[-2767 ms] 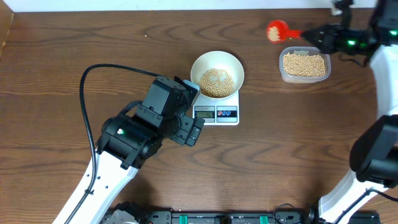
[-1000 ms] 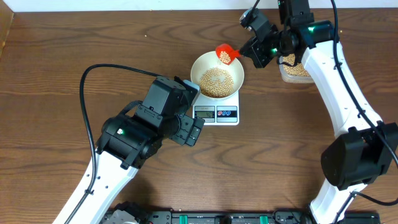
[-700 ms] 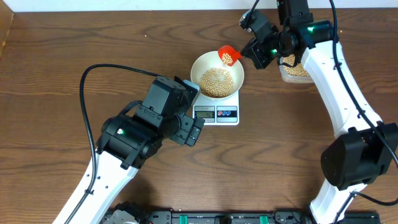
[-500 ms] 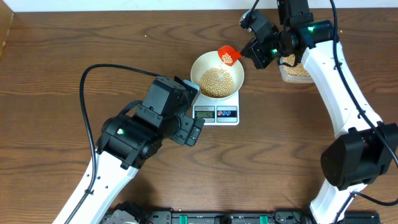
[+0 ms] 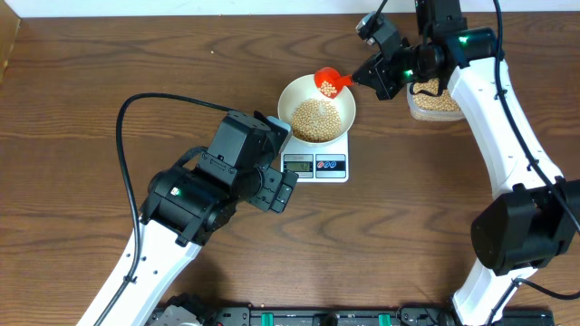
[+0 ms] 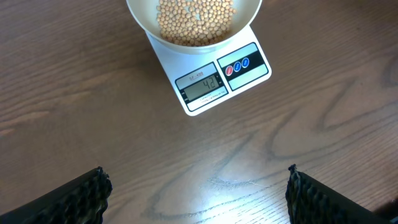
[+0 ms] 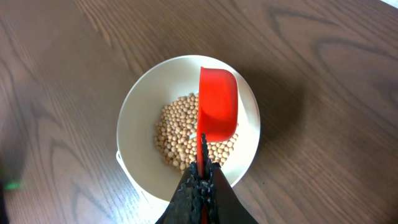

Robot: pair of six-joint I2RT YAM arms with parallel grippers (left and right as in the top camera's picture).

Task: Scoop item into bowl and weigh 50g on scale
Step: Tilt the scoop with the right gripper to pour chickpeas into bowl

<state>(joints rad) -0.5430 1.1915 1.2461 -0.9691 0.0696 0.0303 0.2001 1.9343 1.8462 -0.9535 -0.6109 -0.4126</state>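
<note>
On the wooden table [image 5: 82,100], the left gripper [image 6: 198,171] hangs spread wide before the scale [image 6: 252,70]; the right gripper [image 7: 200,182] pinches the handle of a red scoop [image 7: 217,106] over the bowl [image 5: 292,94], which sits on the scale holding the beans [image 6: 196,17]

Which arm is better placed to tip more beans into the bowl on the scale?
Right. The right hand is shut on the red scoop, which holds beans above the bowl rim. The left hand is open, empty, apart from the scale.
</note>
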